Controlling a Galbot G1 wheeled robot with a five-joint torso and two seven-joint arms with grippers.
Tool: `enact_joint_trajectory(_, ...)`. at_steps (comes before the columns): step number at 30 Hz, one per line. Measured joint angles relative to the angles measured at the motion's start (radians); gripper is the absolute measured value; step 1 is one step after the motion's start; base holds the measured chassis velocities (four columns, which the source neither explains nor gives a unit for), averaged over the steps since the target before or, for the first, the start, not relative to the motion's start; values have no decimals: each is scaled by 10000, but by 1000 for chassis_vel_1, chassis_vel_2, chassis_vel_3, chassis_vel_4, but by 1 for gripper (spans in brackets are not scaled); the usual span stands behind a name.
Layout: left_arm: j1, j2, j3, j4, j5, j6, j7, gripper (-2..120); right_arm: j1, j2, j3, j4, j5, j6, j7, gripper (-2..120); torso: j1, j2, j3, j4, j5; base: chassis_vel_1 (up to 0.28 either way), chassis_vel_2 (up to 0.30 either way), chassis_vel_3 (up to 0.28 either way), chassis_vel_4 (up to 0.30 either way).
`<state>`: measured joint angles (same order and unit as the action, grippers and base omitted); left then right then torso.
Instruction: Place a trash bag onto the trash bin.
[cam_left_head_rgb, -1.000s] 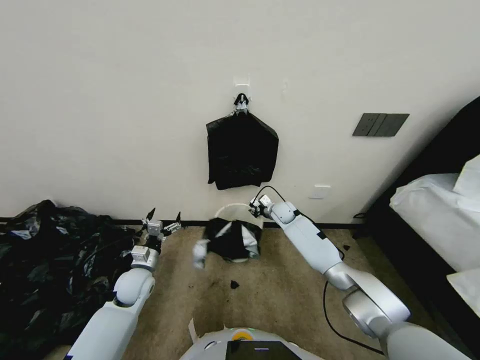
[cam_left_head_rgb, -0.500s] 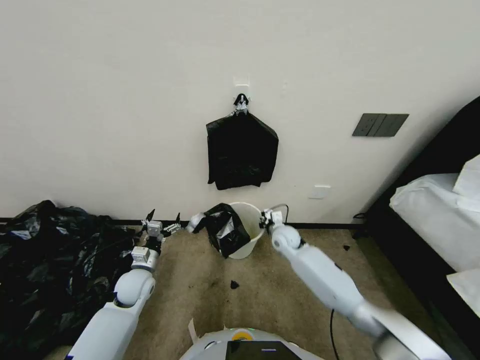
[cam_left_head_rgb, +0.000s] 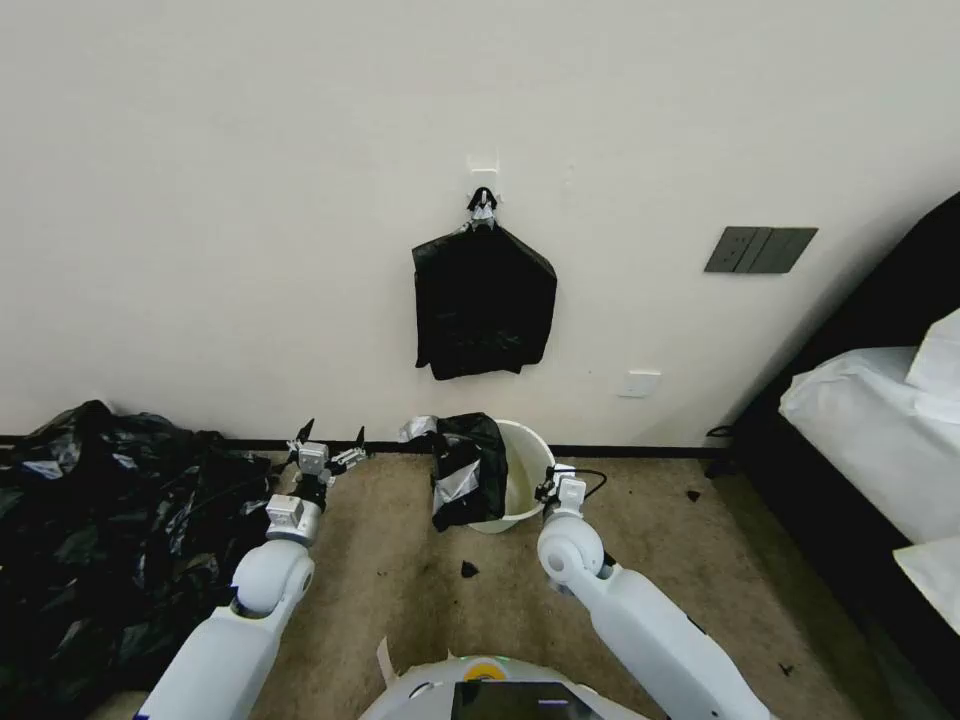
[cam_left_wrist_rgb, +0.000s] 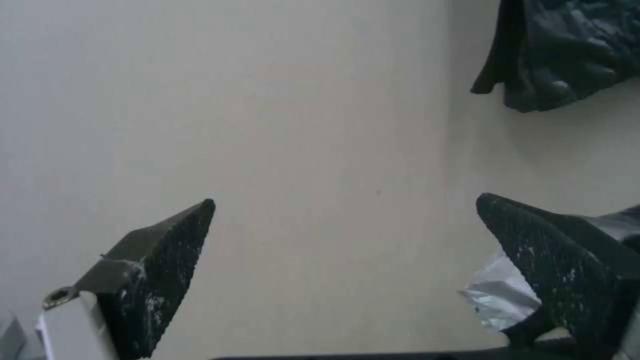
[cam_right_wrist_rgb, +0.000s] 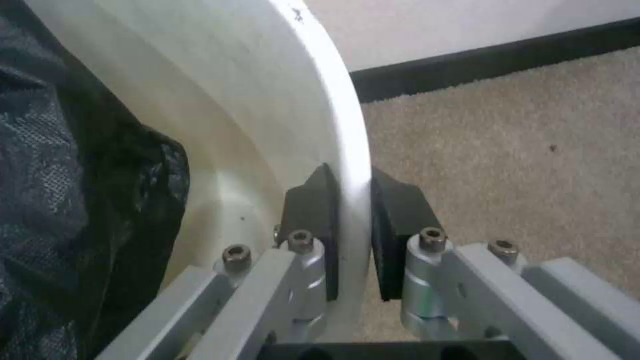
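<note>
trash bin (cam_left_head_rgb: 525, 470) shifted rightward, rim inside right gripper (cam_right_wrist_rgb: 353, 200)

Both arms: glossy silver-white shells w/ rounded ball-like joints. Left gripper (cam_left_head_rgb: 330, 440): black pointed fingers (cam_left_wrist_rgb: 167, 260) w/ white speckles, pale grey mount. Right gripper (cam_right_wrist_rgb: 353, 200): black wedge pads (cam_right_wrist_rgb: 313, 200) on silver linkages w/ hex-socket screws; thin black cable loops beside its wrist. Base (cam_left_head_rgb: 490, 690): white dome, dark panel, yellow-green mark.

Left fingers (cam_left_head_rgb: 329, 438) spread, right fingers (cam_right_wrist_rgb: 313, 200) clamped.
</note>
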<state>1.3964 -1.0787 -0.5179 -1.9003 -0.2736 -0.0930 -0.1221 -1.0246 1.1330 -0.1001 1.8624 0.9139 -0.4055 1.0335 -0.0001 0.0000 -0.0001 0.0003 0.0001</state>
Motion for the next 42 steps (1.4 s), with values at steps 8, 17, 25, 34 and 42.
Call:
enact_joint_trajectory(8, 369, -42, -223, -280, 2, 7, -28, 100, 537, -204, -67, 578, 341, -576, 253, 7, 0, 0, 1, -2, -1, 0, 0, 0, 0)
enact_joint_trajectory(17, 689, -221, -343, -447, 70, -9, -49, 100, 479, -491, -110, 1232, 1567, -1060, 848, 7, 0, 0, 0, -6, -3, 0, 0, 0, 0)
enact_joint_trajectory(25, 720, -290, -302, -487, 94, -11, -70, 100, 117, -301, 63, 1493, 2855, -900, 1296, 7, 0, 0, 1, 0, 0, 0, 0, 0, 0)
enact_joint_trajectory(34, 755, -321, -325, -481, 105, -24, -91, 100, 56, -221, 12, 1545, 2160, -818, 1325, 22, 1, 0, 1, -1, 0, 0, 0, 0, 0)
enact_joint_trajectory(42, 625, -399, -326, -82, 87, -19, -362, 100, -704, -507, -89, 2520, -395, -449, 503, 52, 1, 0, 0, -4, 0, 0, 0, 0, 0)
